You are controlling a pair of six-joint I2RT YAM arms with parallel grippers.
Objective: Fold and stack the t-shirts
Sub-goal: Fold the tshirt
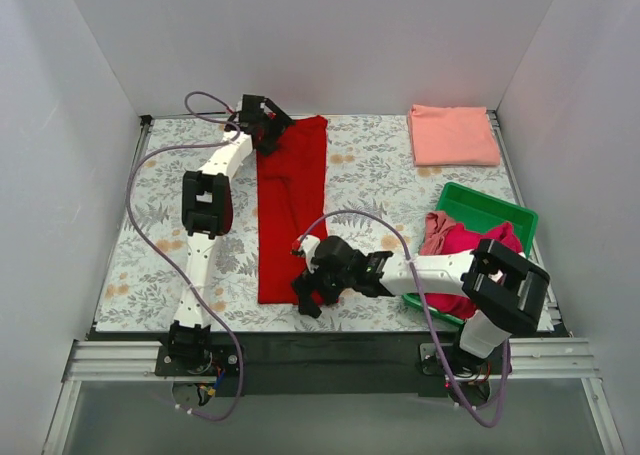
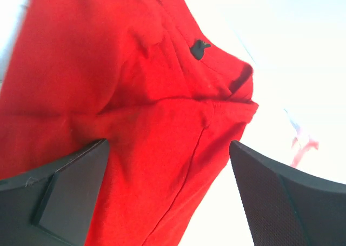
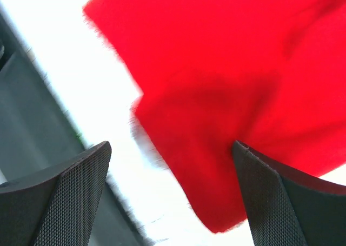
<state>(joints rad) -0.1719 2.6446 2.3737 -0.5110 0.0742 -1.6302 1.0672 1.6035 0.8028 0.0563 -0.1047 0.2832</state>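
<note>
Lying folded as a long strip on the floral cover, red t-shirt is judged soft, limp, light | left gripper at far end, right gripper at near end, jaws spread, nothing clamped | end corners are advised as holds.

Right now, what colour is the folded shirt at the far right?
The folded shirt is salmon-pink; top external view shows it best.

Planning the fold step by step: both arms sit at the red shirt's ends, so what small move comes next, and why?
Probably close both pairs of fingers. The red t-shirt lies in a long strip; the left gripper at its far end and the right gripper at its near end stand open with cloth between them.
</note>
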